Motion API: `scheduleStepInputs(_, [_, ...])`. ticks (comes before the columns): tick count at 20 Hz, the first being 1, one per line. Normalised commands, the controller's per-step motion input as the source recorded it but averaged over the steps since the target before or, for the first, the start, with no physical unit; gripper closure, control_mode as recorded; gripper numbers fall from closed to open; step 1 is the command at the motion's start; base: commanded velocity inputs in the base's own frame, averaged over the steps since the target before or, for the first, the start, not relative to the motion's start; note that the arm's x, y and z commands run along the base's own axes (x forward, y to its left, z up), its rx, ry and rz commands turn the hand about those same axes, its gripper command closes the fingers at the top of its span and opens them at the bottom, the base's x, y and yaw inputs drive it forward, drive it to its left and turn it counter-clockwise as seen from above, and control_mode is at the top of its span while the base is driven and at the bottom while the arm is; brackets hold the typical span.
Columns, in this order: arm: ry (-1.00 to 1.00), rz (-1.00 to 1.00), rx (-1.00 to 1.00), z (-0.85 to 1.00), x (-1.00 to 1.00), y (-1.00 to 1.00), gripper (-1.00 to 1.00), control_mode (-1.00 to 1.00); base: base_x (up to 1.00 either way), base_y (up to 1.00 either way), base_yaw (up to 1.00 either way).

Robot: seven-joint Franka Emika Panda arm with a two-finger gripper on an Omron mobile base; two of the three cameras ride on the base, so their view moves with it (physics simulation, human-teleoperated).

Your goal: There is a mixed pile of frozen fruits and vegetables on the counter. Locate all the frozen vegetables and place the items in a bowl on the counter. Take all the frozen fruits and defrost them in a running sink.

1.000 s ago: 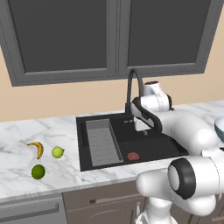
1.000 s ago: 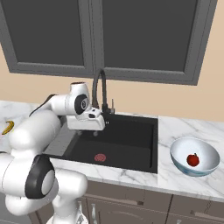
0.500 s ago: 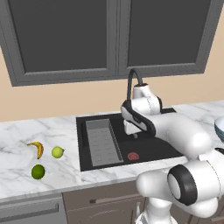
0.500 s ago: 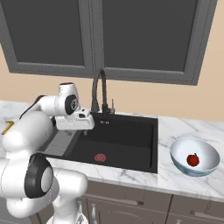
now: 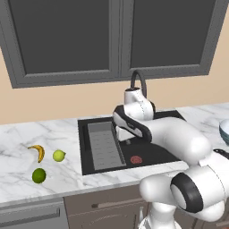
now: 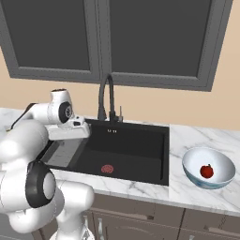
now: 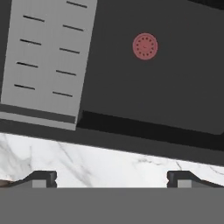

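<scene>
Both base views look forward and down at the sink (image 5: 129, 143) (image 6: 122, 150) from the left and right in front of it. The hand view hangs close above the sink's (image 7: 144, 87) front rim.

Left of sink (image 5: 152, 150) on counter (image 5: 18, 179): banana (image 5: 38, 152), stemmed ball (image 5: 58, 155), ball (image 5: 39, 175) (nearest the edge). Right of sink: bowl (image 6: 192, 161) holding round piece (image 6: 206, 171).

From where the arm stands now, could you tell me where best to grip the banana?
Probably across the middle of the banana, coming straight down: it lies flat on the counter, curved, apart from both green pieces, so its narrow body should fit the open gripper.
</scene>
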Motion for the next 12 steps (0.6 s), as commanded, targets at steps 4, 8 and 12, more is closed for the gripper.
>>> scheduleStepInputs(4, [0.05,0.14,0.13,0.0,-0.01,0.13,-1.0,-1.0,0.0,0.0,0.0])
scheduleStepInputs(8, [0.02,0.12,0.22,-0.07,-0.05,0.0,-1.0,-1.0,0.0,0.0,0.0])
scheduleStepInputs(12, [-0.08,0.13,0.24,-0.07,0.0,0.03,-1.0,-1.0,0.0,0.0,0.0])
